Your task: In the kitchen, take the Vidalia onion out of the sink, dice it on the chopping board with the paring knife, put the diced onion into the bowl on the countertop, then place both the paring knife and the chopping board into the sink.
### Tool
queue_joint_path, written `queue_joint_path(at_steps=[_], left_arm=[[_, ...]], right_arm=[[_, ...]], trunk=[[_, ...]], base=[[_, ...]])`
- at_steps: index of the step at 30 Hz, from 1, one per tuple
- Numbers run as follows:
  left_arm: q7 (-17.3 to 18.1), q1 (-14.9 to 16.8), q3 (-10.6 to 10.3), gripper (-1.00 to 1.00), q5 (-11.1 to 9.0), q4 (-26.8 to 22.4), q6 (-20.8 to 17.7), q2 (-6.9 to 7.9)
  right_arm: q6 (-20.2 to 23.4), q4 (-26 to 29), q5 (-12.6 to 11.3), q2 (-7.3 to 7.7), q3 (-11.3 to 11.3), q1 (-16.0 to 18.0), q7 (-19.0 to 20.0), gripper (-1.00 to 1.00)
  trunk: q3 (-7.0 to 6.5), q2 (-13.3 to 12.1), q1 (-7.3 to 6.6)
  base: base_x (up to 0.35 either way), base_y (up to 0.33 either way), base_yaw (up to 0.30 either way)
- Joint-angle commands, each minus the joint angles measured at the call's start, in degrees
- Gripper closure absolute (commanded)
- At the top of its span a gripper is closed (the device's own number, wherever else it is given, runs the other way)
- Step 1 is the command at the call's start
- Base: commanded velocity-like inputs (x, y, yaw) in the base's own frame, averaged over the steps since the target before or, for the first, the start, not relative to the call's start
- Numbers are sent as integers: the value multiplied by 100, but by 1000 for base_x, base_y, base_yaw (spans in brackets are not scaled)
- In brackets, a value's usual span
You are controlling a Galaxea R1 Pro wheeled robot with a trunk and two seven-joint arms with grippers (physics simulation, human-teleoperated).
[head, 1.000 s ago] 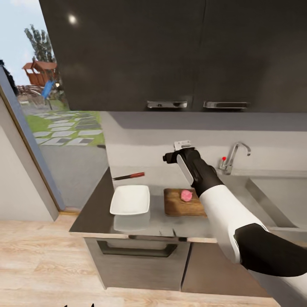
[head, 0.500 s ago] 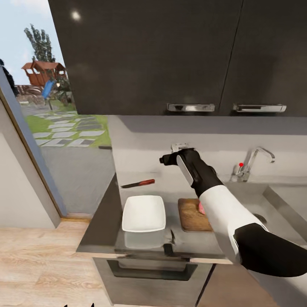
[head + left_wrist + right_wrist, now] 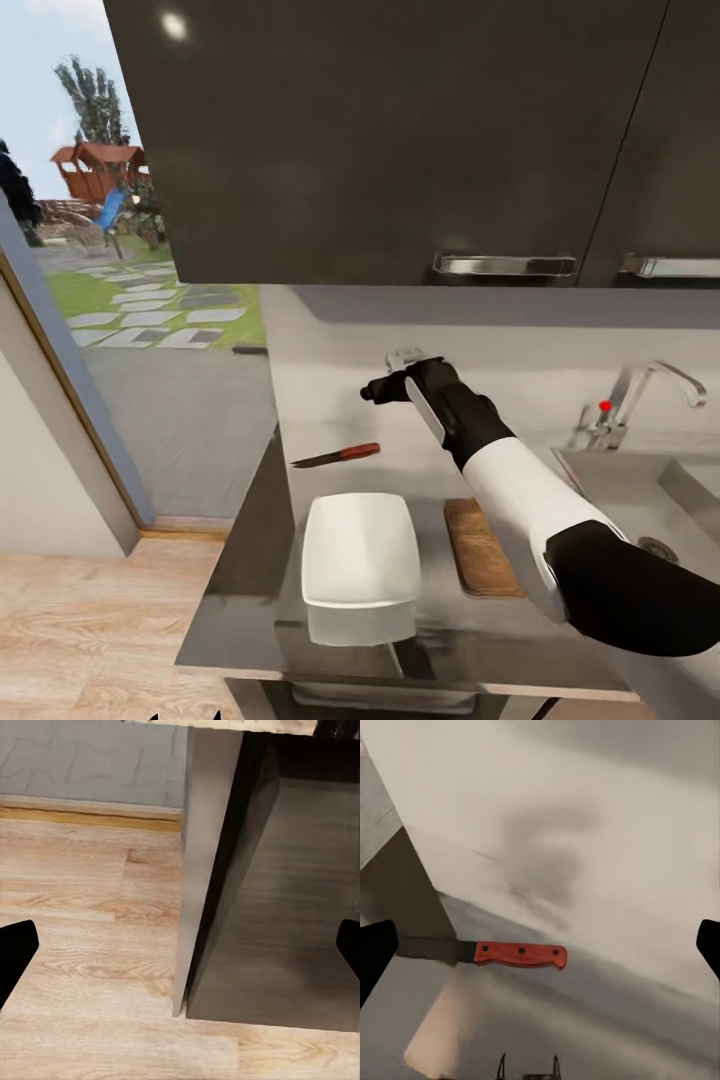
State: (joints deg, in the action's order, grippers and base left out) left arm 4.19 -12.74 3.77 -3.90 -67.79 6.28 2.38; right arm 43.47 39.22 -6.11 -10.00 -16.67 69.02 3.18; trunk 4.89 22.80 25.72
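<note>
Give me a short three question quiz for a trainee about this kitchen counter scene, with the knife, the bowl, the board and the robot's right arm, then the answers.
1. True or false: the paring knife lies inside the bowl.
2. Multiple choice: the chopping board sits A) left of the bowl, B) between the bowl and the sink, C) inside the sink.
3. Fill in: in the right wrist view the knife's handle is ____ in colour.

Key
1. False. The knife lies flat on the countertop, behind the bowl and apart from it.
2. B. The right arm covers part of the board.
3. Red. The right gripper hangs above the countertop, fingers spread wide, holding nothing.
</note>
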Motion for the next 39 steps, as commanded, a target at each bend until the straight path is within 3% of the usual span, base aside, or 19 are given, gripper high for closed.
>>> queue_joint_path(at_steps=[1,3,5,9,15,16,22,30,34,39], left_arm=[[41,0,9,-100,-41,-2,5,-1],[43,0,9,-100,-41,2,5,-1],[43,0,9,-100,-41,9,5,-1],[42,0,9,-100,-41,11,5,-1],[43,0,9,-100,-41,18,5,-1],[45,0,9,-100,-41,30,5,-1],[45,0,9,-100,-40,37,5,-1],[45,0,9,-100,-41,39,5,-1],[46,0,9,-100,-41,38,5,-1],[44,0,9,-100,-39,40,5,-1]], right_arm=[[21,-3,-47,0,-18,6,0,-100],[21,-28,-47,0,-28,6,112,-100],[18,-138,-42,124,-39,6,555,-100],[3,-343,-39,344,-46,6,1034,-100],[-10,-460,-31,501,-63,6,1414,-100],[-21,-472,-22,535,-294,2,1623,-100],[-41,-471,121,694,-1014,0,2105,-100],[-307,-468,175,895,-1201,-2,2800,-100],[-530,-469,175,1135,-1212,-2,3147,-100],[-942,-475,269,1374,-1219,-2,3973,-100]], trunk=[[11,12,6],[11,12,6],[11,12,6],[11,12,6],[11,12,6],[11,12,6],[11,12,6],[11,12,6],[11,12,6],[11,12,6]], base=[[230,3,0],[197,2,0],[135,1,0],[113,0,0],[105,0,0],[50,0,0],[19,0,0],[1,0,0],[0,0,0],[0,0,0]])
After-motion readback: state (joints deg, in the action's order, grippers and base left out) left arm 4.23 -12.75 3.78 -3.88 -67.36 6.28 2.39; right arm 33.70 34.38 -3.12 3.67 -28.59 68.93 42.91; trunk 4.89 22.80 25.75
